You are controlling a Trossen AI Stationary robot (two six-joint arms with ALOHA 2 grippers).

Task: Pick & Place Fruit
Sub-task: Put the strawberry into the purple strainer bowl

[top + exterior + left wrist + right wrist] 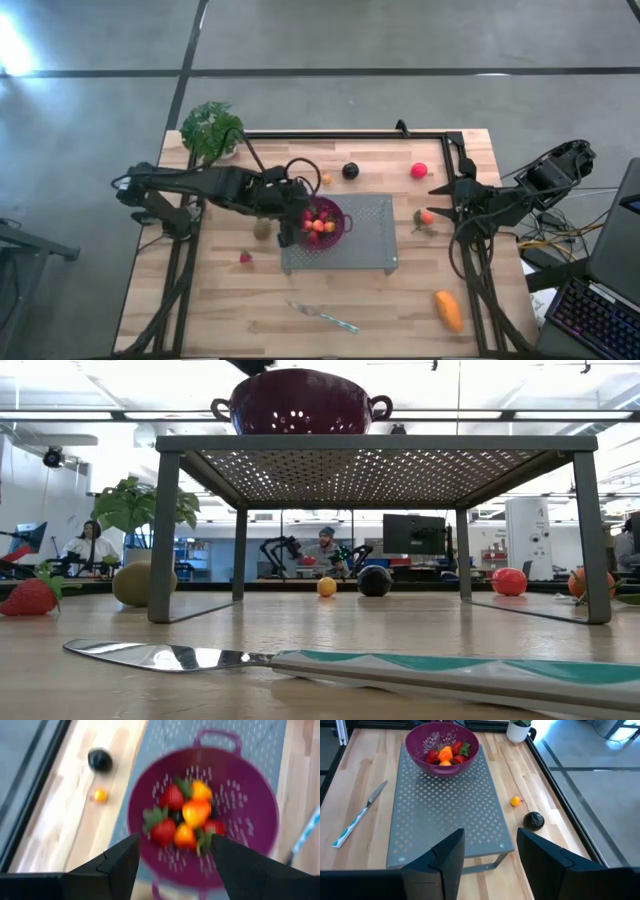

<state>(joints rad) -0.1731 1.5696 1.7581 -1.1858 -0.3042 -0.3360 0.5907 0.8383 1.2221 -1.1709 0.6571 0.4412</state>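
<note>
While your left gripper [170, 857] hovers with open, empty fingers over the colander [322, 225] of fruit, the right gripper [490, 847] waits open; the kiwi [262, 229] on the counter [380, 310] looks brown, dull; grasp its middle.

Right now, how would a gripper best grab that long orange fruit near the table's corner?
Likely from straight above, fingers closing across the narrow middle of the orange fruit. It lies flat and oblong on bare table, so its short width fits between fingers best, and nothing crowds it.
</note>
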